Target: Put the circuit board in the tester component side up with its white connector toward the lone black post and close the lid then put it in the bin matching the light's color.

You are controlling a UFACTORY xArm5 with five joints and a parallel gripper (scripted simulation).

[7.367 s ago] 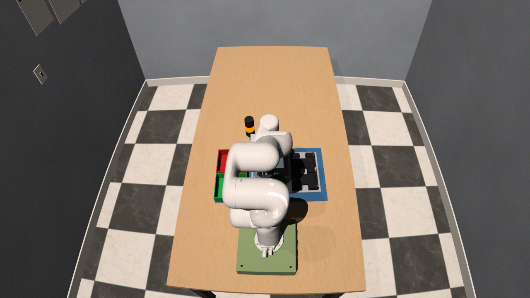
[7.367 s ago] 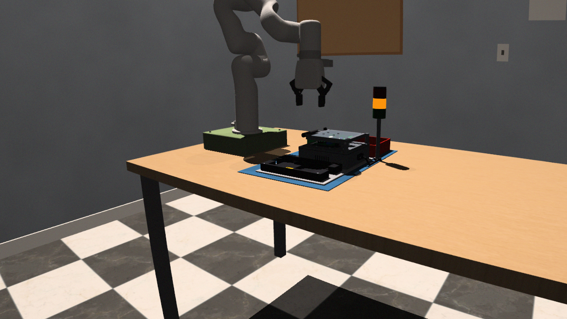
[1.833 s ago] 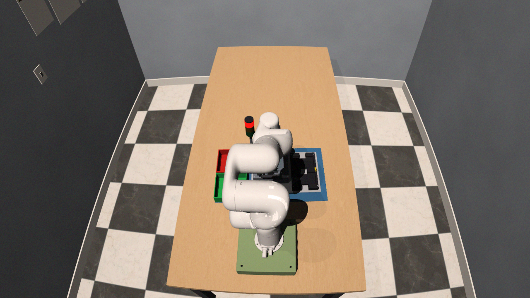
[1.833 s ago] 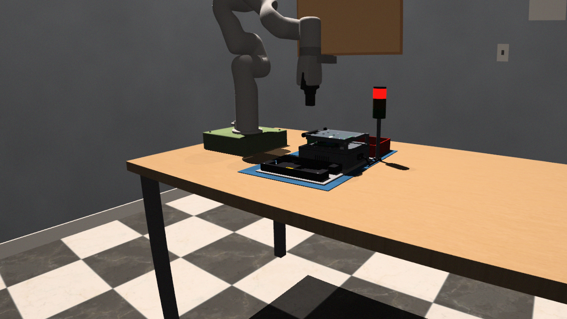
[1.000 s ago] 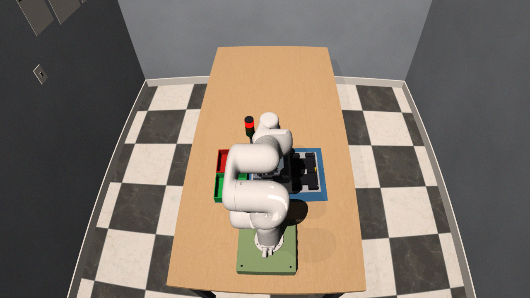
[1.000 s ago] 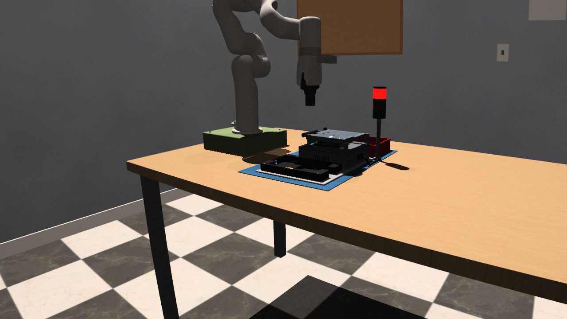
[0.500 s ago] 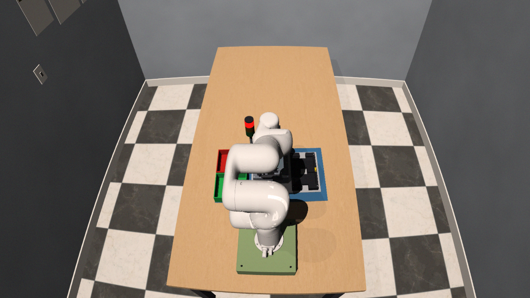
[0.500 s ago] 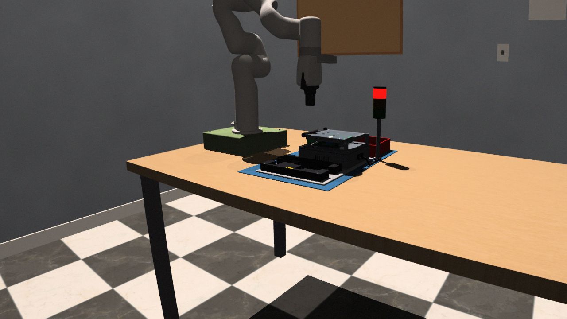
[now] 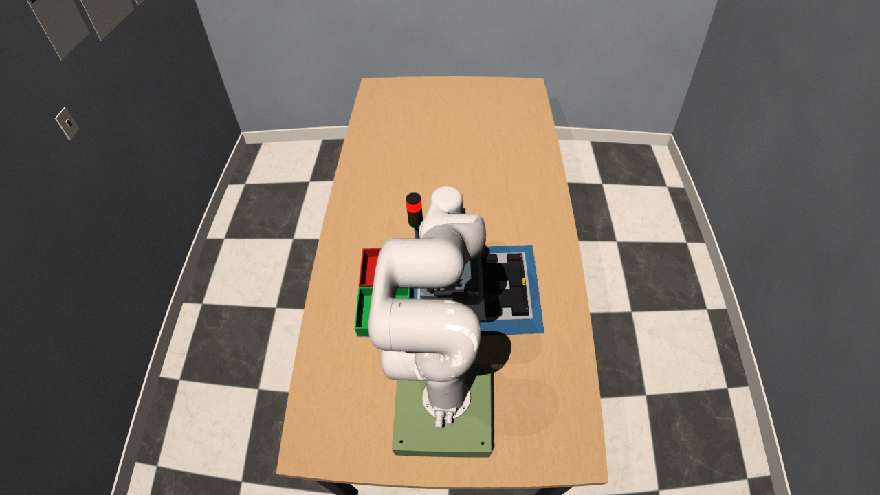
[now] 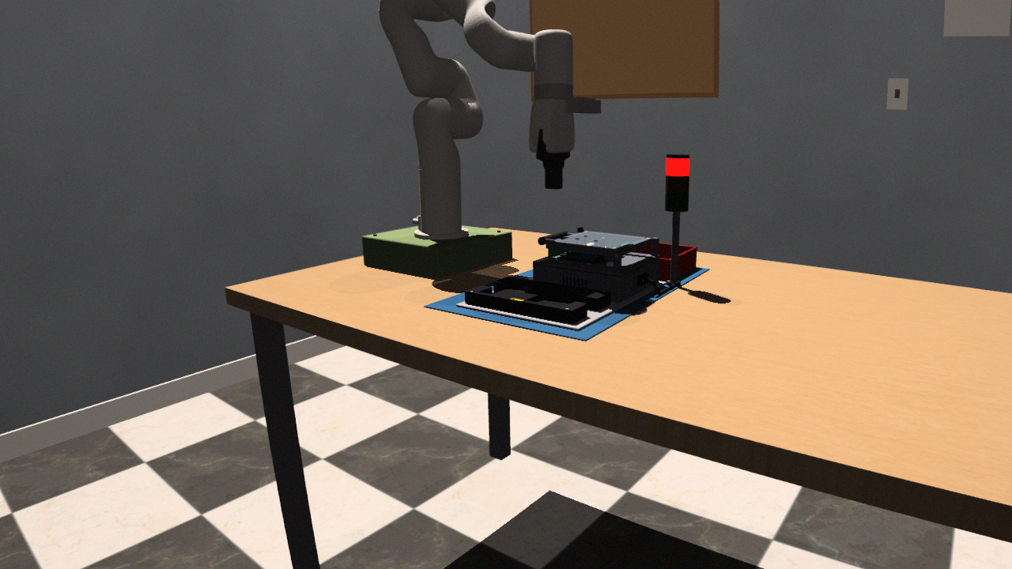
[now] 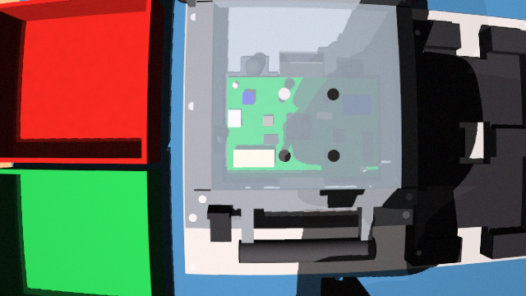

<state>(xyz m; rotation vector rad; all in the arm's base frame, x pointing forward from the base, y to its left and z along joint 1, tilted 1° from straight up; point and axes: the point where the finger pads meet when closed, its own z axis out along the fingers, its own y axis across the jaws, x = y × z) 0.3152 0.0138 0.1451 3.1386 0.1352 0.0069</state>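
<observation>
Claw (image 10: 553, 185): clenched, nothing in its grip, poised above the tester (image 10: 594, 272) (image 11: 199, 123). Beneath it, the lid (image 10: 601, 241) (image 11: 312, 37) is down over the circuit board (image 11: 256, 133), which lies component side up inside. Signal light (image 9: 414, 207) (image 10: 677, 167): red (quite vivid from here). Red bin (image 9: 367, 268) (image 10: 682, 260) (image 11: 84, 82) and green bin (image 9: 364, 312) (image 11: 86, 230) stand beside the tester.
</observation>
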